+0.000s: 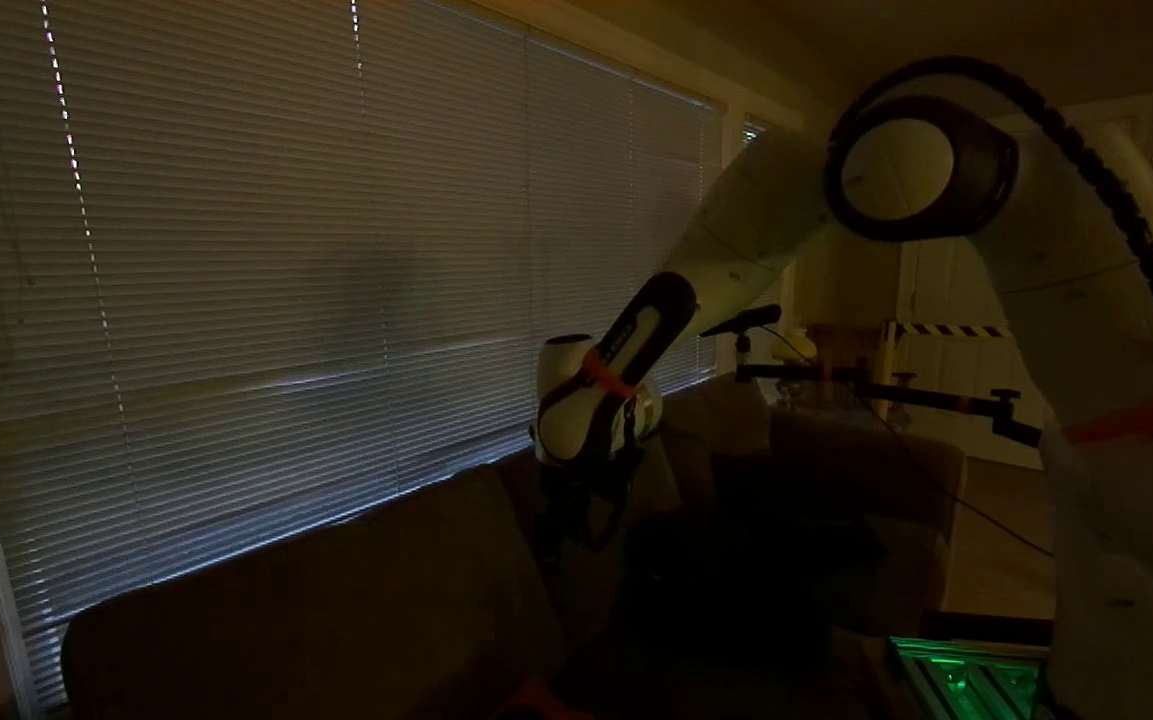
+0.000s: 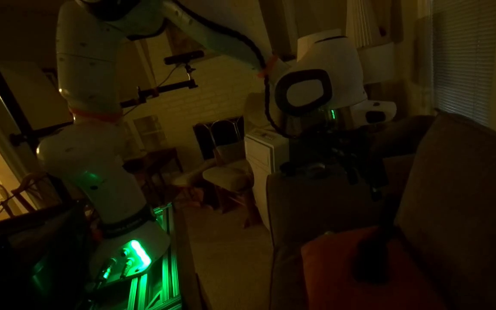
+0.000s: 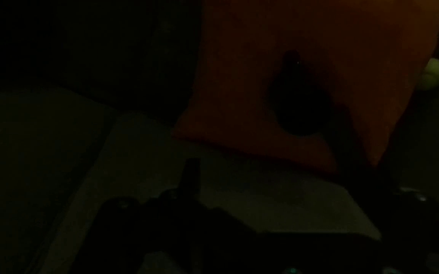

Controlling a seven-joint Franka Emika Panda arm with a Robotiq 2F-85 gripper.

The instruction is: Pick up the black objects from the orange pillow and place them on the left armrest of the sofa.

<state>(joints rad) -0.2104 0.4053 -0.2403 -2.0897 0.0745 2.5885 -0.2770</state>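
The scene is very dark. The orange pillow (image 3: 234, 83) lies on the sofa seat; it shows in an exterior view (image 2: 329, 262) too. A black rounded object (image 3: 303, 108) with a small knob lies on it, also seen in an exterior view (image 2: 370, 260). My gripper (image 3: 268, 163) hangs above the seat near the pillow, fingers spread, nothing seen between them. The right finger merges with a dark band, perhaps shadow. The gripper shows in both exterior views (image 1: 576, 540) (image 2: 364, 183). The brown sofa (image 1: 336, 610) has an armrest (image 2: 316, 202) beyond the pillow.
Dark shapes (image 2: 291, 168) show at the armrest top; I cannot tell what they are. A pale ball (image 3: 432, 74) sits at the pillow's edge. The sofa back (image 2: 467, 185) rises beside the gripper, before window blinds (image 1: 286, 300). A white cabinet (image 2: 260, 150) stands behind the armrest.
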